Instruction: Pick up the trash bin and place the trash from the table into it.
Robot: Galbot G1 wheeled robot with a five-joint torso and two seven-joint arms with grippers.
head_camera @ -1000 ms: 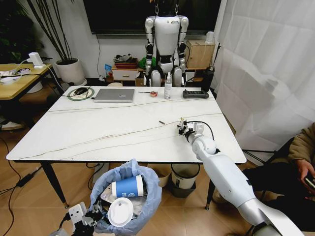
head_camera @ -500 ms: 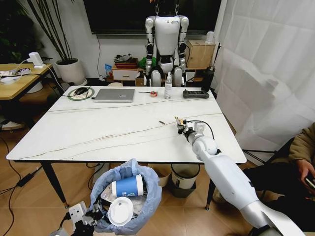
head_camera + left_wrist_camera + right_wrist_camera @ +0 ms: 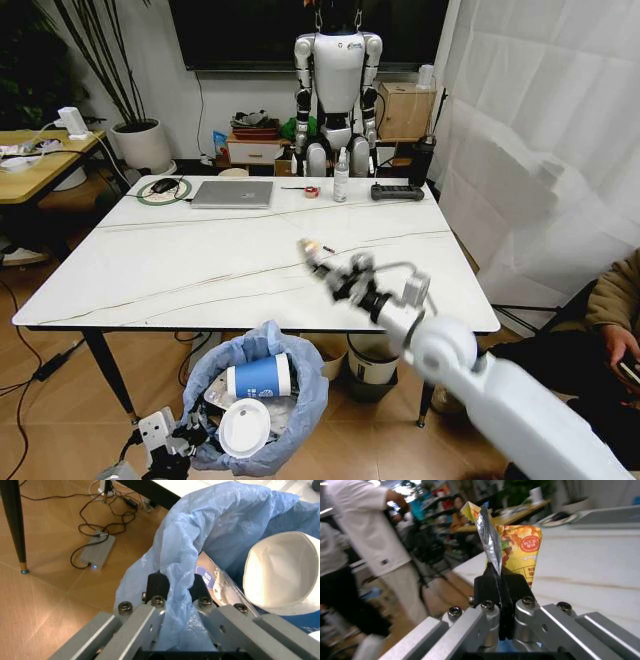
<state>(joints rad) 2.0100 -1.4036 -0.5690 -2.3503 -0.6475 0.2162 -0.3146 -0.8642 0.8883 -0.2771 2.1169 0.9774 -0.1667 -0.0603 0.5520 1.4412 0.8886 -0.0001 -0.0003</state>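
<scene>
The trash bin (image 3: 262, 352), lined with a puffy light-blue bag, hangs low in front of the white marble table (image 3: 180, 265). My left gripper (image 3: 178, 440) is shut on the bag's rim (image 3: 172, 555), at its near left side. Inside lie a blue-and-white paper cup (image 3: 258, 380) and a white lid (image 3: 243, 428). My right gripper (image 3: 335, 278) is lifted over the table's front right part. It is shut on a yellow snack wrapper (image 3: 516, 545), which sticks up from the jaws; the wrapper (image 3: 309, 247) is blurred in the head view.
At the table's far edge sit a silver laptop (image 3: 232, 193), a mouse (image 3: 163, 186), a tape roll (image 3: 312, 191), a spray bottle (image 3: 341, 176) and a black remote-like device (image 3: 398, 191). A second bin (image 3: 375, 356) stands under the table. A person (image 3: 612, 325) sits at the right.
My right gripper rose from the table's right side and swung left toward the front edge with the wrapper in it. The left gripper and the bin stayed put.
</scene>
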